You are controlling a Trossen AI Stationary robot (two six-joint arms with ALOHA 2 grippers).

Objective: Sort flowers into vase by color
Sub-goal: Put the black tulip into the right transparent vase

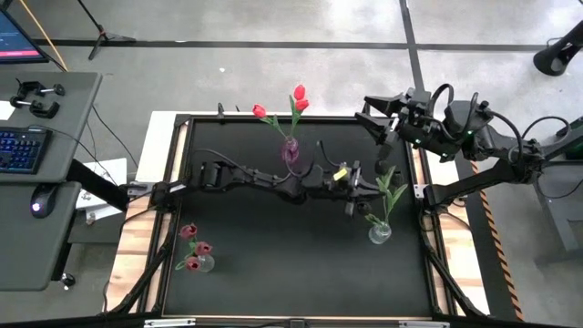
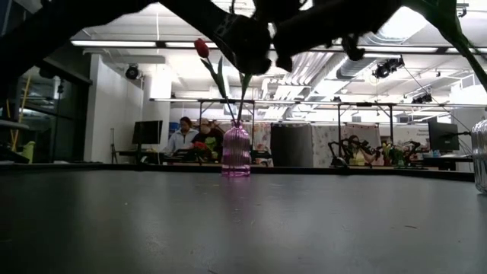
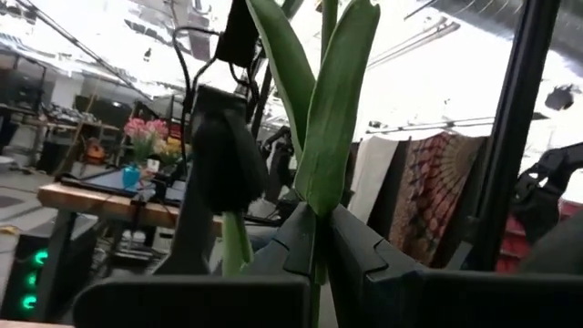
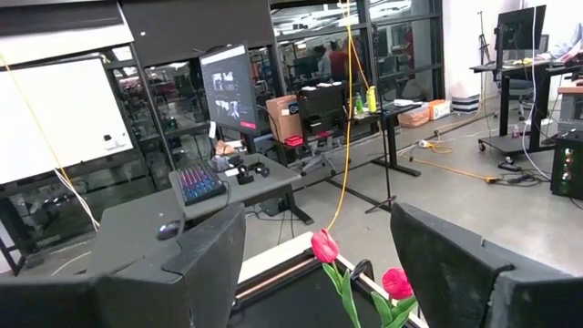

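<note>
My left gripper point(image 1: 357, 189) reaches across the table's middle toward the right and is shut on a tulip with long green leaves point(image 3: 323, 109) and a dark head point(image 3: 228, 159). In the high view the leaves point(image 1: 392, 187) stand over a clear vase point(image 1: 380, 233) at the right, and the thin stem slants down toward its mouth. A purple vase point(image 1: 290, 151) at the far middle holds red tulips point(image 1: 299, 97). Another clear vase point(image 1: 202, 263) at the near left holds pink and dark red tulips. My right gripper point(image 1: 375, 123) waits open, raised at the far right. My left gripper pinches the tulip's thin stem point(image 3: 318, 239) between its two fingers point(image 3: 364, 251), just below where the leaves spread. The fingers come roughly level from the table's left and lie across the stem. The leaves rise beyond the fingertips; the stem's lower end is hidden by the fingers.
The black mat point(image 1: 273, 264) has bare room at its near middle. The purple vase point(image 2: 236, 151) stands just behind my left arm. A desk with a keyboard point(image 1: 20, 148) is off the table's left. People sit in the room beyond point(image 2: 181, 137).
</note>
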